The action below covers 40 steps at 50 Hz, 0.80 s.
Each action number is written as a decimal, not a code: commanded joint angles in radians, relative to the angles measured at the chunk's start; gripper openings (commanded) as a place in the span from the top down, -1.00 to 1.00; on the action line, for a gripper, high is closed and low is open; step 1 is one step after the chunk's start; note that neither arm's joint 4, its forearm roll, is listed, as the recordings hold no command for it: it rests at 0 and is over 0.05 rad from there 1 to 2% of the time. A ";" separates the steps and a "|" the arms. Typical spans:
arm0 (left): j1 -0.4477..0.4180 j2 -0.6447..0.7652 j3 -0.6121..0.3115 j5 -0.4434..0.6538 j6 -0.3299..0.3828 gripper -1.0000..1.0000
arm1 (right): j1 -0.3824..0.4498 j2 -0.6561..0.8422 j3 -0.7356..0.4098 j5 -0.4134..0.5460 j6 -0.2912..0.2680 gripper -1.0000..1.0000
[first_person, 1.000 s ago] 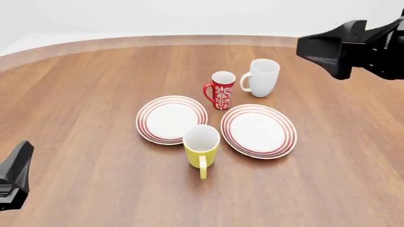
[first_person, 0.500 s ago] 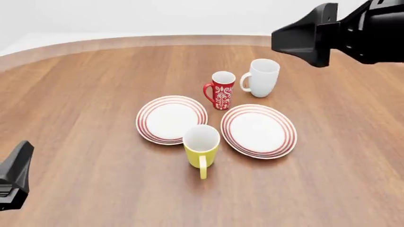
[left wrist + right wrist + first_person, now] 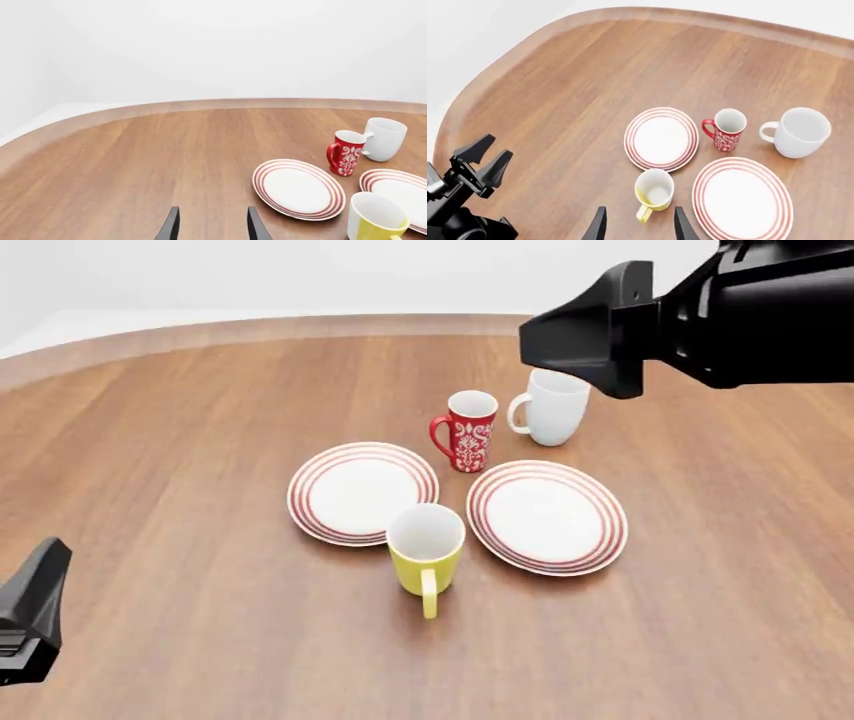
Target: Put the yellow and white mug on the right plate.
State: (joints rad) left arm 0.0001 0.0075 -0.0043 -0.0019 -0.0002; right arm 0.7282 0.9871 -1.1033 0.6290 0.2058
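On the worktop, front view: the yellow mug (image 3: 427, 552) is seen upright between the two plates, just beside the right plate (image 3: 547, 517), untouched.
Change: the right pincer (image 3: 587, 335) has been carried leftward, high over the white mug (image 3: 550, 405); approach judged begun.
Left wrist view: left pincer (image 3: 211, 226) parted, empty.
Right wrist view: fingers parted, empty; open wood lies around the mug's handle.

The yellow and white mug (image 3: 427, 552) is standing upright on the table, its open white interior facing up and its yellow handle pointing toward the arms' side. The right plate (image 3: 547, 517), round, flat and white with thin red rim rings, is lying empty just beside it. Both are sitting well below the raised right gripper (image 3: 637, 226).
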 commanded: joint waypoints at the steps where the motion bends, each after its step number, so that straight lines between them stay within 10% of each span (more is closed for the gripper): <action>1: 0.000 0.000 0.000 0.000 0.000 -1.00 | 0.006 0.002 0.011 -0.017 -0.009 -1.00; 40: 0.000 0.000 0.000 0.000 0.000 -1.00 | 0.120 0.137 -0.051 -0.027 0.162 -1.00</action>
State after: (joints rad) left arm -0.0001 0.0076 -0.0043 -0.0019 -0.0003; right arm 0.8284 1.0858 -1.1259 0.5928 0.3408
